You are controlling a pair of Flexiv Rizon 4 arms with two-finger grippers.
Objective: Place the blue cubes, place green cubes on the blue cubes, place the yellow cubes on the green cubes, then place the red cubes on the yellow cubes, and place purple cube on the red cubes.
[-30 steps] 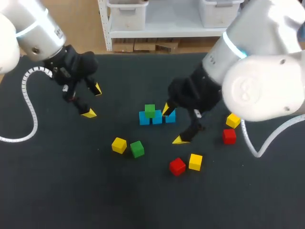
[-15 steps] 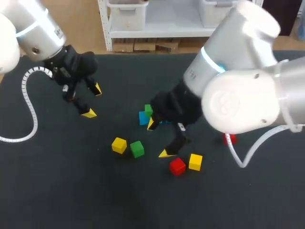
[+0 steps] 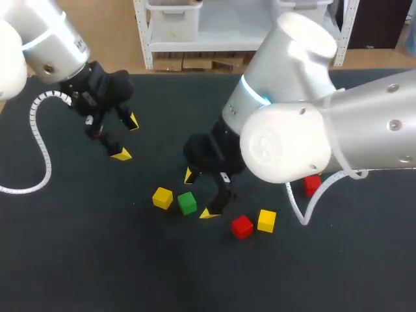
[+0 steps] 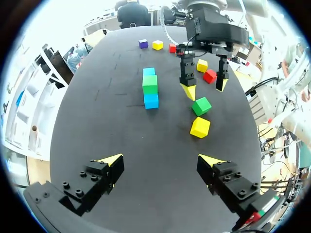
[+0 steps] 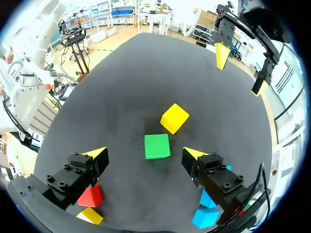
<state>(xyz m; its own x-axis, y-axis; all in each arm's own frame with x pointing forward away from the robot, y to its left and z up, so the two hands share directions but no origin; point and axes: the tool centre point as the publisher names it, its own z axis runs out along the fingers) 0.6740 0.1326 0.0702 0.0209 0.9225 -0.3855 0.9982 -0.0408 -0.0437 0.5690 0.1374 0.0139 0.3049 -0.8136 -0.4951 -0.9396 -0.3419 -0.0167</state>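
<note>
The loose green cube (image 5: pixel 157 146) is lying on the table (image 3: pixel 97 260) between the spread fingers of your right gripper (image 3: pixel 199 194), which is hanging over it and gripping nothing. A yellow cube (image 5: pixel 174 118) is sitting just beside it. You are early in the build, I judge. The blue cubes (image 4: pixel 151 101) are standing in a row with only one stacked green cube (image 4: pixel 150 83) on them. The red cubes (image 3: pixel 242 227), another yellow cube (image 3: pixel 266 220) and the purple cube (image 4: pixel 143 43) are waiting loose. Your left gripper (image 3: pixel 127 138) is hanging open and empty, well apart.
</note>
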